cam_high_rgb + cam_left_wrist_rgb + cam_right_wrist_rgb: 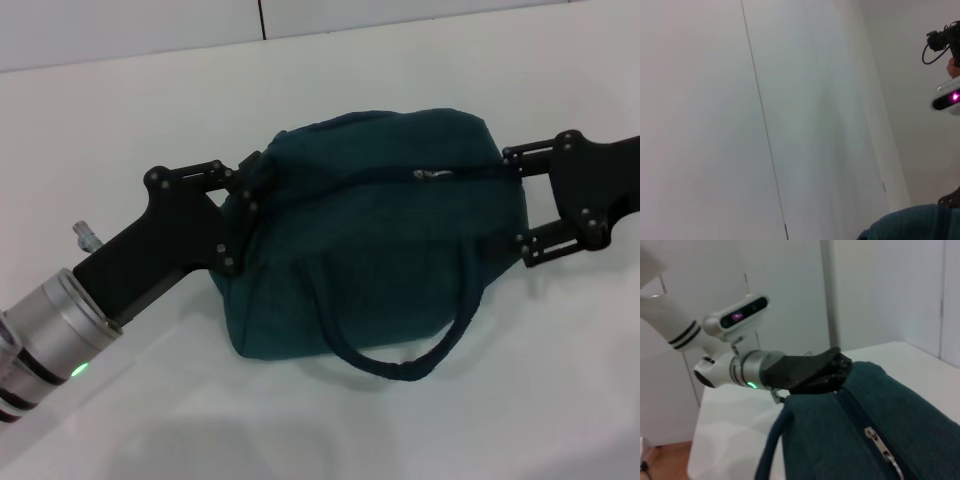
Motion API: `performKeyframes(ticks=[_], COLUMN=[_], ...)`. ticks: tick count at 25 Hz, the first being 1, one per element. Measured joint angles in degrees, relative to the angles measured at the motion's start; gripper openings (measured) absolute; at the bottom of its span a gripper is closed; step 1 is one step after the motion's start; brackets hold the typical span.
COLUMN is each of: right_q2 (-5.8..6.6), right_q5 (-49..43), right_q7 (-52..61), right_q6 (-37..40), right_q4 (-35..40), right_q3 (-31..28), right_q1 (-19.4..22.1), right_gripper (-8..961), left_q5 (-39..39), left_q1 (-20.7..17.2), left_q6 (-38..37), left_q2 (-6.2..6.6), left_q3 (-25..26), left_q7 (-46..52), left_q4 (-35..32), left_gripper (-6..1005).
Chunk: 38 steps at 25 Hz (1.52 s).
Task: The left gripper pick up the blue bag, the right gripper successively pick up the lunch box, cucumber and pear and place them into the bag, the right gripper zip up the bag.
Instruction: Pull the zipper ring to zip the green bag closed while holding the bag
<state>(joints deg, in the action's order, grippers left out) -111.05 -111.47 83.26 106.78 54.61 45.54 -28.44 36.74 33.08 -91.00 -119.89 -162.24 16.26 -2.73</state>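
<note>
Head view: blue bag (370, 230) sits zipped between left gripper (243, 215), clamped on its end, and right gripper (515, 205), spread wide.

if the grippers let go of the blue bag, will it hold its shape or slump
Probably slump a little: the blue bag is soft fabric, and its handle already droops limp onto the table. It looks full and closed at the zipper, so likely bulky, unlikely to roll. The left gripper and right gripper flank its ends.

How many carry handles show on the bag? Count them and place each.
1. One handle droops in a loop over the blue bag's near face onto the table. A second may be hidden behind the bag.
</note>
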Motion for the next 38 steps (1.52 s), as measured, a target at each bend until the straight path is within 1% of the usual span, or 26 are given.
performKeyframes(ticks=[5, 8, 10, 14, 18, 21, 24, 26, 29, 33, 38], right_q2=[-0.23, -0.45, -0.38, 0.06, 0.58, 1.54, 2.90, 3.39, 3.56, 3.43, 3.60], right_q5=[0.25, -0.15, -0.11, 0.69, 1.48, 1.50, 1.52, 1.61, 1.98, 2.31, 1.76], right_q7=[-0.24, -0.24, -0.17, -0.08, 0.06, 0.09, 1.15, 2.21, 2.33, 2.38, 4.28], right_q6=[-1.33, -0.95, 0.27, 4.26, 7.48, 8.03, 8.13, 7.59, 6.34, 2.24, 2.49], right_q4=[-3.14, -5.12, -6.50, -7.66, -7.79, -8.85, -11.34, -12.88, -15.76, -19.62, -21.80], right_q3=[0.27, 1.03, 1.51, 1.06, -1.35, -2.92, -4.18, -5.35, -6.25, -6.53, -5.99], right_q1=[-0.51, -1.15, -1.56, -1.88, -1.57, -1.35, -2.00, -2.46, -2.87, -3.09, -3.47], right_gripper=[781, 781, 781, 781, 780, 780, 780, 780, 779, 779, 779], left_q5=[0.02, 0.04, 0.06, 0.07, 0.09, 0.09, 0.10, 0.11, 0.11, 0.60, 0.92], left_q1=[-0.02, 0.00, 0.02, 0.04, 0.14, 0.24, 0.49, 0.57, 0.59, 0.93, 1.65], left_q6=[-0.01, -0.01, -0.03, -0.05, -0.05, -0.05, -0.05, -0.04, 0.00, 0.04, 0.43], left_q2=[0.00, 0.00, 0.00, 0.00, 0.04, 0.08, 0.06, 0.04, 0.03, 0.01, 0.00], left_q3=[0.00, 0.00, 0.00, 0.00, 0.00, 0.00, 0.00, 0.00, 0.00, 0.00, 0.00], left_q7=[0.00, 0.00, -0.01, -0.01, 0.00, 0.00, 0.00, 0.00, 0.00, 0.01, 0.00], left_q4=[0.00, 0.00, 0.00, 0.00, 0.00, 0.00, 0.00, 0.00, -0.07, -0.58, -0.61], left_gripper=[55, 55, 55, 55, 55, 55, 55, 55, 55, 55, 55])
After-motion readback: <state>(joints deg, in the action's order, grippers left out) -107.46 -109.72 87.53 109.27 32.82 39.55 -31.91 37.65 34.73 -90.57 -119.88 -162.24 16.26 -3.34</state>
